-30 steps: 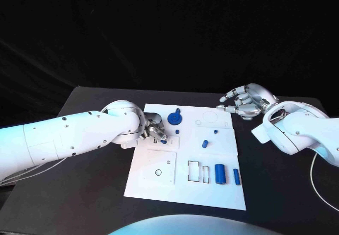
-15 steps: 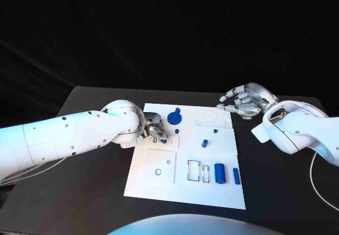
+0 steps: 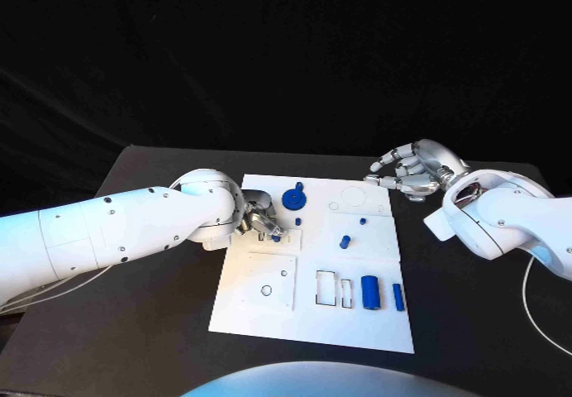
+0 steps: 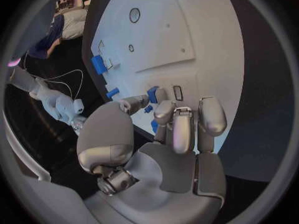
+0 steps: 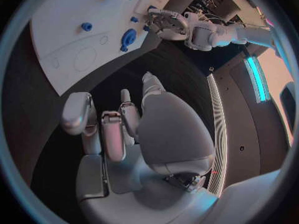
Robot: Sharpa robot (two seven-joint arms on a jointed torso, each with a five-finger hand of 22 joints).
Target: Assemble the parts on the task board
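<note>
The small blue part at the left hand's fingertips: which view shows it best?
The left wrist view: the small blue part sits clear between the left hand's fingertips. The head view mostly hides it; the right wrist view shows it tiny.

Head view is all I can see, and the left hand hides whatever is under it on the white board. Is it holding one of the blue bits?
Observer: The left wrist camera shows a small blue piece between the thumb tip and a fingertip of the left hand. I cannot tell whether it is squeezed.
Operator: Is anything else under those fingers?
Observer: Yes, there is a small outlined slot in the board, right beside that piece.
Operator: And is the right hand holding anything?
Observer: No. The right wrist camera shows the right hand with a bare palm and its fingers apart, over the black table beside the board.
</note>
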